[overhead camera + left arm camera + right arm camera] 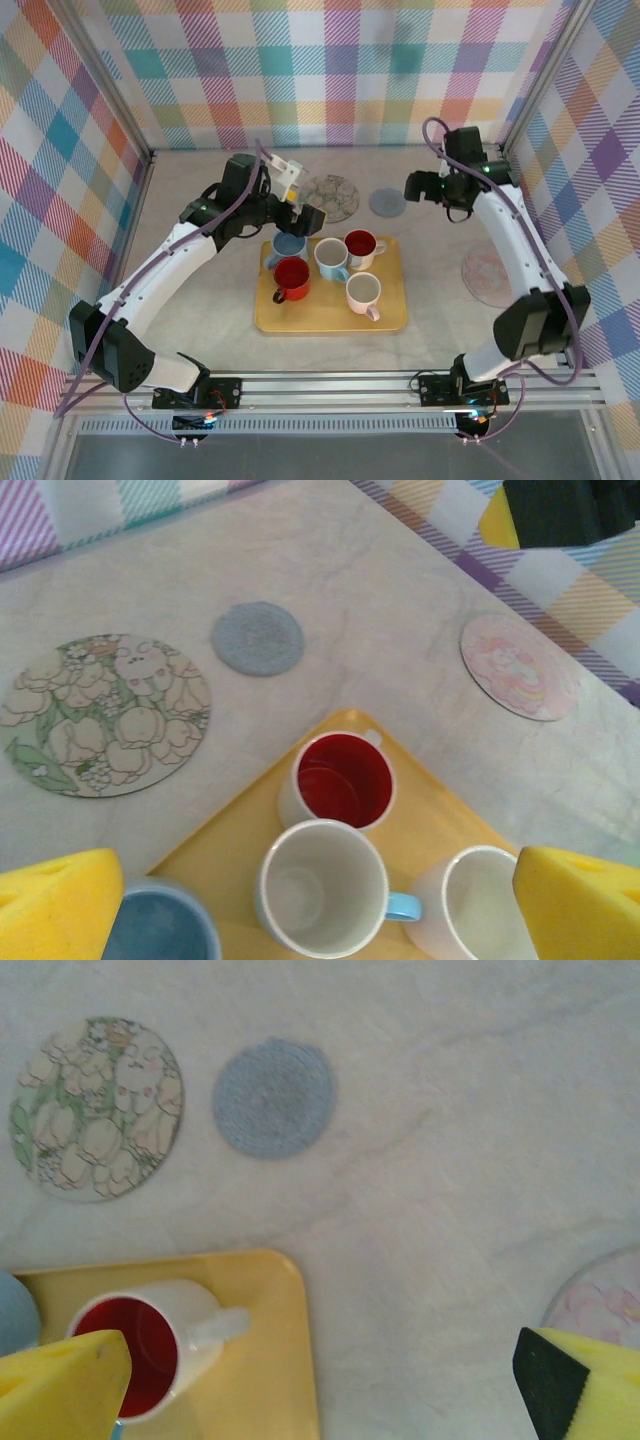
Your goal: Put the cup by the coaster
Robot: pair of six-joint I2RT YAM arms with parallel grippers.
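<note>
Left gripper (320, 910), jaws apart and empty, hovered over the tray (390, 318) at its 11 o'clock corner; right gripper (320, 1385), likewise apart and empty, stood at 2 o'clock of the grey coaster (387, 203)

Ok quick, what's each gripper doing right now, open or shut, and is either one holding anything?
Left gripper: open, holding nothing.
Right gripper: open, holding nothing.
</note>
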